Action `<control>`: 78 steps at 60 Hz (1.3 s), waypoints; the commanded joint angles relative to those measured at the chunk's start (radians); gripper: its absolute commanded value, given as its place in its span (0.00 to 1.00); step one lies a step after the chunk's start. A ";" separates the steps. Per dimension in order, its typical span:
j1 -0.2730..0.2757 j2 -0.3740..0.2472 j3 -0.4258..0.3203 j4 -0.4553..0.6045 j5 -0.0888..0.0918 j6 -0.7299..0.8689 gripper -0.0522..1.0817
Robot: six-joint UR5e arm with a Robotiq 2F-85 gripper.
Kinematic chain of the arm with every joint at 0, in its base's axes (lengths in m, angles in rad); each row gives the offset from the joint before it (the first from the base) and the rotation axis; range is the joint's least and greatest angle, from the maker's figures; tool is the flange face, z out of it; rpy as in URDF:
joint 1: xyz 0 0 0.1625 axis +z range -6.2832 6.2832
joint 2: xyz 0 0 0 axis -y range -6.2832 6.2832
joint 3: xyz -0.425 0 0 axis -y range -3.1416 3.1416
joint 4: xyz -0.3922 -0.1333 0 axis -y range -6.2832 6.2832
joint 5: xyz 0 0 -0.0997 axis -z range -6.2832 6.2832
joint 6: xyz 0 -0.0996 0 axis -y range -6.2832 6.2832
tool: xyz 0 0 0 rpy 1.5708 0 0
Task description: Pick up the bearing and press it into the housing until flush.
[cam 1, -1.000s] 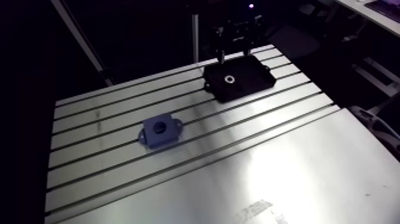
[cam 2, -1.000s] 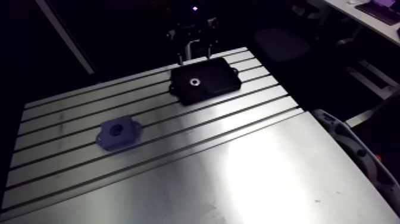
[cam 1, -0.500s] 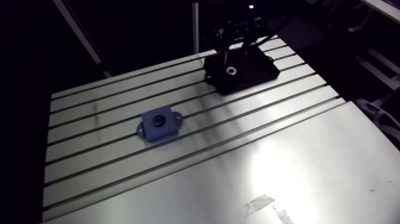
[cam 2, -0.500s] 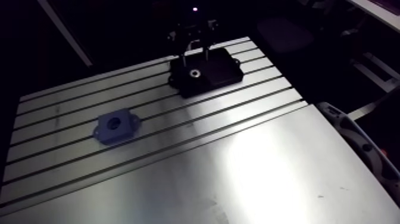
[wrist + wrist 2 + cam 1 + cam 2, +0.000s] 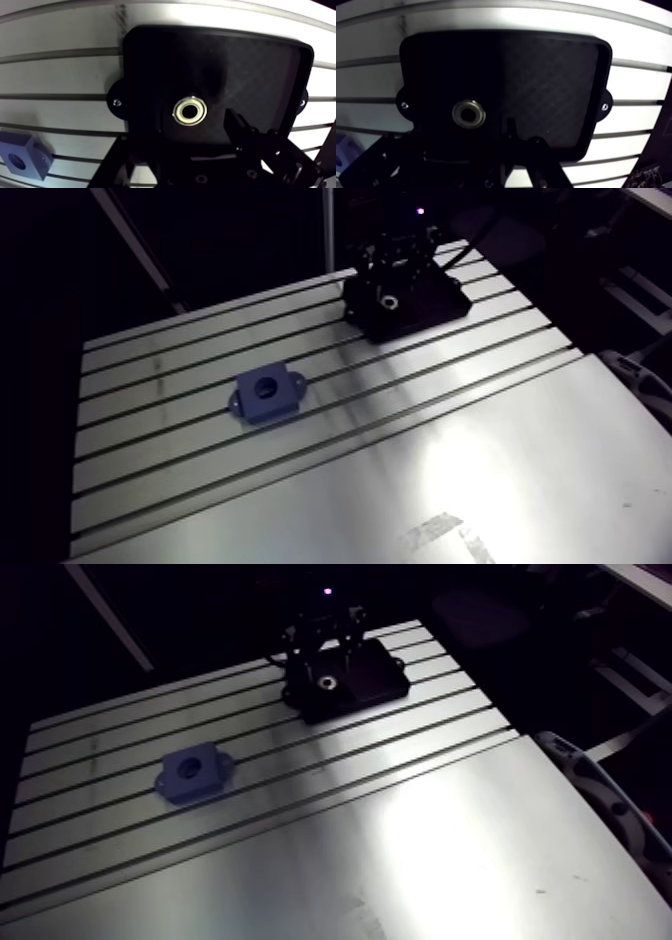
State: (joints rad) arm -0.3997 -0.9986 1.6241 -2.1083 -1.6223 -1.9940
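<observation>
A small metal ring bearing point(image 5: 190, 111) lies flat in a black tray point(image 5: 260, 70) at the table's far end. My gripper point(image 5: 186, 137) hangs low over the tray, open, with the bearing just ahead of the gap between the fingers; one dark finger point(image 5: 239, 127) shows clearly beside the bearing, the other blends into the tray. In the arm view the gripper point(image 5: 393, 280) stands over the tray point(image 5: 445, 296). The blue housing point(image 5: 266, 394), a block with a round bore and two ears, sits apart at mid-table, and shows beside the gripper in the wrist view point(image 5: 22, 160).
The slotted aluminium table point(image 5: 420, 438) runs wide and bare toward the near side. The tray is held by small tabs with screws point(image 5: 605, 106). Beyond the tray the table's far edge drops into a dark room.
The gripper has come down from above the tray to just over the bearing. The arm view shifted slightly with the arm; housing and tray stayed put.
</observation>
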 commanded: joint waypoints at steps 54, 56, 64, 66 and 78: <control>-0.001 0.016 0.015 -0.008 0.000 0.004 0.37; -0.001 0.016 0.015 -0.008 0.000 0.004 0.37; -0.001 0.015 0.016 -0.008 0.000 0.005 0.38; -0.001 0.015 0.016 -0.008 0.000 0.005 0.38; -0.001 0.010 0.016 -0.008 0.000 0.005 0.39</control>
State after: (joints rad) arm -0.4004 -0.9845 1.6399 -2.1162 -1.6222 -1.9892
